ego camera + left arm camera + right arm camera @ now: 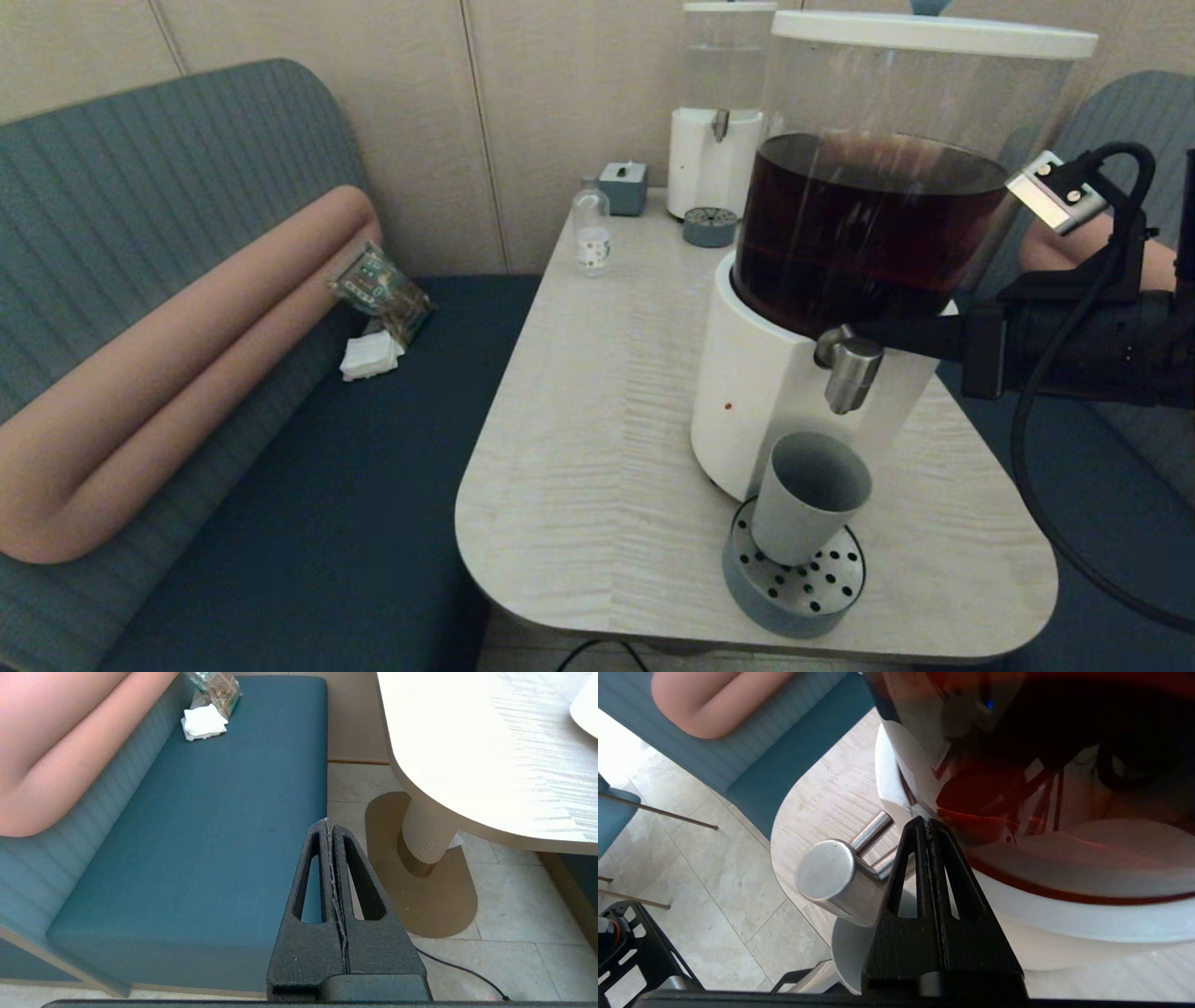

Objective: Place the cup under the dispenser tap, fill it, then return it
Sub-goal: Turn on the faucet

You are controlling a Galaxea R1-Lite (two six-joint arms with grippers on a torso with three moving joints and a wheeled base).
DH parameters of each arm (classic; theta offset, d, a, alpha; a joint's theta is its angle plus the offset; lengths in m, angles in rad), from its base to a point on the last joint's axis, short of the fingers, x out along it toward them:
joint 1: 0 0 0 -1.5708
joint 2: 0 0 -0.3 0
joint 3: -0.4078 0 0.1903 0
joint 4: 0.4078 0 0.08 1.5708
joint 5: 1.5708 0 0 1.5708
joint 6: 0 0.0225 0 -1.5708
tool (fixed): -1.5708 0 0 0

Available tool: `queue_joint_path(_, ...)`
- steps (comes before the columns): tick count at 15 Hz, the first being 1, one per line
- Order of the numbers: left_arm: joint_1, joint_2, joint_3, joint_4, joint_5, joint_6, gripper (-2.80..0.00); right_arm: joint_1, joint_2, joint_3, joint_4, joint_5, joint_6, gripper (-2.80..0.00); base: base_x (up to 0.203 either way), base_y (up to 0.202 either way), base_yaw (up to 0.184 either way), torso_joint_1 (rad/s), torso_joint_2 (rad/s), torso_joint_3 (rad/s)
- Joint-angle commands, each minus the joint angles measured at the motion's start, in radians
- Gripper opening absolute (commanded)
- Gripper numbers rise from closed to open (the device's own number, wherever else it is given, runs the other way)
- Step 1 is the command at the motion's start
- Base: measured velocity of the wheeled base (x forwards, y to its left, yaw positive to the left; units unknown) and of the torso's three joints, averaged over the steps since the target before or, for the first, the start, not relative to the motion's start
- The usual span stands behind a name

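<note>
The grey-blue cup (808,499) stands upright on a round perforated drip tray (794,583), right below the steel dispenser tap (851,369). Its inside looks grey, with no dark liquid showing. My right gripper (854,332) reaches in from the right, shut with nothing between its fingers, its tips at the tap's back where it joins the white base. In the right wrist view the gripper (927,822) sits just beside the tap (831,877), with the cup (852,947) underneath. My left gripper (329,823) is shut and parked low beside the table, out of the head view.
The big dispenser (766,383) with dark brown liquid stands on the pale table (597,448). At the back are a second white dispenser (714,159), a small clear bottle (591,229) and a grey box (624,187). A teal sofa (308,467) lies to the left.
</note>
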Motion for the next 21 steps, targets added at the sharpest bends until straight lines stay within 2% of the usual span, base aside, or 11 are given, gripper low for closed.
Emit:
queue_joint_path(1, 0.000, 0.000, 0.000, 0.001, 0.000, -0.001, -2.80, 0.000, -0.003, 0.003, -0.007, 0.009, 0.001, -2.80, 0.000, 0.000, 0.000, 0.000, 0.00, 0.000)
queue_joint_path(21, 0.000, 0.000, 0.000, 0.001, 0.000, -0.001, -2.80, 0.005, -0.001, 0.048, -0.070, 0.121, -0.004, -2.80, 0.000, 0.000, 0.000, 0.000, 0.00, 0.000)
